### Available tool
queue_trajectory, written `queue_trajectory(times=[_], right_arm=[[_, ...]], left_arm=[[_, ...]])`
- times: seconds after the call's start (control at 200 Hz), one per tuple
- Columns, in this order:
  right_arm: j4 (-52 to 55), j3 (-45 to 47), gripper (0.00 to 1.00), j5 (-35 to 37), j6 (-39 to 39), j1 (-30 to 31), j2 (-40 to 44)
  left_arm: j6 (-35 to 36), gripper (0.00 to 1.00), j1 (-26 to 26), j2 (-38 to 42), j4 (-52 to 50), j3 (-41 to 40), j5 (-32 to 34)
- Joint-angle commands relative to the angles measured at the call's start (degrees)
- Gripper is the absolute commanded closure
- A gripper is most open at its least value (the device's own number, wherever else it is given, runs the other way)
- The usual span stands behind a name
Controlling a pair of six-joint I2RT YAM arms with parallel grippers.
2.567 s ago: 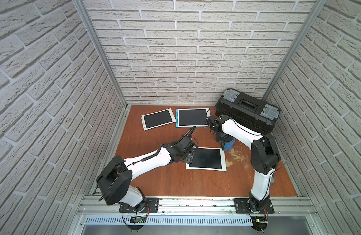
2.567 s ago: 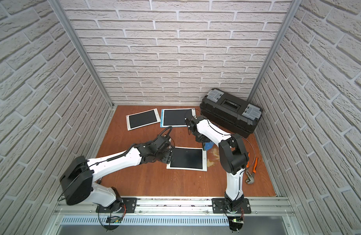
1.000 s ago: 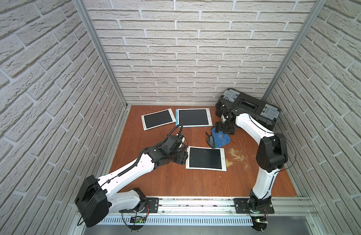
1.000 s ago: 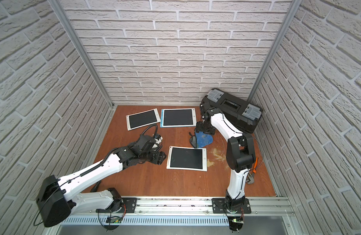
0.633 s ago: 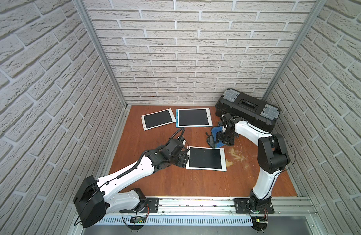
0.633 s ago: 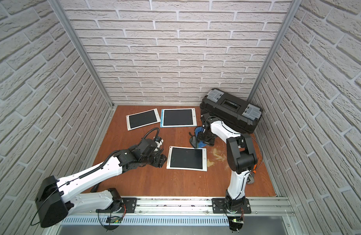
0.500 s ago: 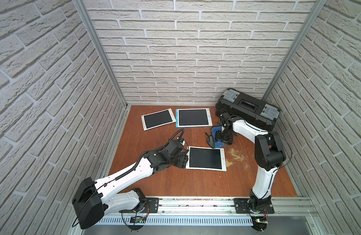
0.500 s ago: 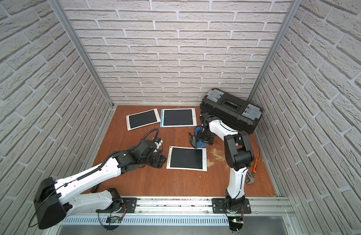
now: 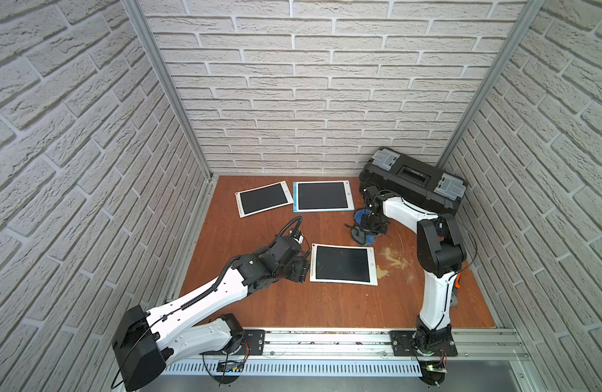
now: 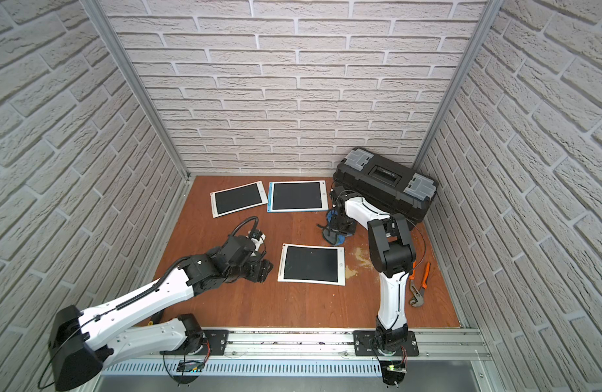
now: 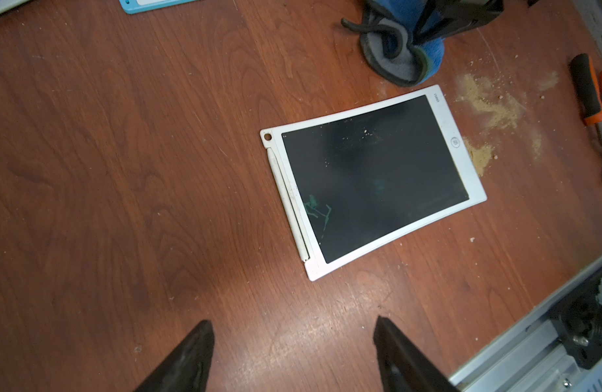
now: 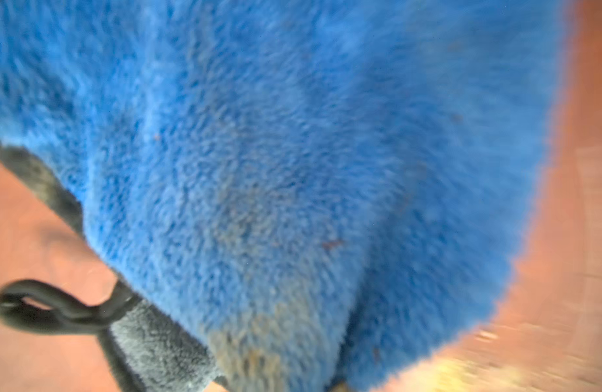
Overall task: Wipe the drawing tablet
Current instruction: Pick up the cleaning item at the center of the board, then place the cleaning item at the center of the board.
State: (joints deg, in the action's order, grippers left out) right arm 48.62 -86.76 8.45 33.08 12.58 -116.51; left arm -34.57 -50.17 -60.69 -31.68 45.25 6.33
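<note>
Nearest the front edge of the table (image 9: 293, 305), our left gripper (image 9: 301, 269) hangs with its jaws wide apart and empty. It is just beside the left edge of the white drawing tablet (image 9: 342, 263) and, as far as we can tell, not touching it. A drift of sawdust (image 9: 393, 256) lies against the tablet's right edge. Farther back, our right gripper (image 9: 372, 225) is clamped on the blue cloth (image 9: 364, 239), which sits bunched on the wood. Nothing pins the tablet, so we judge a wiping stroke could shove it sideways. Brownish grit on the cloth may smear the screen, and a stroke from the right could drag sawdust on.
</note>
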Motion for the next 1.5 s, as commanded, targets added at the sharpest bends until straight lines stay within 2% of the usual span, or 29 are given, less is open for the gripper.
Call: queue_trajectory(times=[0.0,0.195,0.265,0.33,0.645,0.92,1.155,1.275,1.305,1.495], right_arm=[[6.2,-3.8,0.97,15.8,-1.8,0.5,6.4],[13.2,-10.9,0.97,30.4,-3.8,5.0,6.7],[16.0,-14.7,0.97,35.1,-4.5,7.4,3.9],[19.3,-19.1,0.97,36.7,-4.2,8.6,-0.9],[20.0,-28.5,0.97,33.0,-3.1,8.5,-13.2],[17.3,-36.1,0.97,29.9,-5.7,6.0,-19.1],[14.4,-40.1,0.82,17.7,-7.8,0.9,-23.3],[14.9,-42.5,0.76,15.4,-8.9,-0.1,-25.2],[15.1,-42.9,0.68,15.4,-9.1,-0.1,-25.6],[15.1,-43.8,0.67,11.8,-9.9,-1.5,-27.2]], left_arm=[[-0.2,0.24,-0.2,0.6,0.5,-0.4,1.0],[0.8,0.24,-0.2,0.2,0.3,0.5,0.9],[0.8,0.24,-0.2,0.2,0.1,0.7,0.9],[0.7,0.24,-0.2,0.6,0.0,0.7,0.9],[0.1,0.24,-0.2,4.1,-3.1,-0.2,2.1],[-0.3,0.24,-0.3,4.3,-3.6,0.0,2.3],[-0.2,0.23,-0.3,4.7,-4.2,-0.2,2.7],[-0.2,0.24,-0.3,4.0,-3.5,-0.1,2.5],[-0.2,0.23,-0.2,3.8,-3.3,0.0,2.4],[-0.5,0.24,-0.3,3.4,-2.6,0.0,2.0]])
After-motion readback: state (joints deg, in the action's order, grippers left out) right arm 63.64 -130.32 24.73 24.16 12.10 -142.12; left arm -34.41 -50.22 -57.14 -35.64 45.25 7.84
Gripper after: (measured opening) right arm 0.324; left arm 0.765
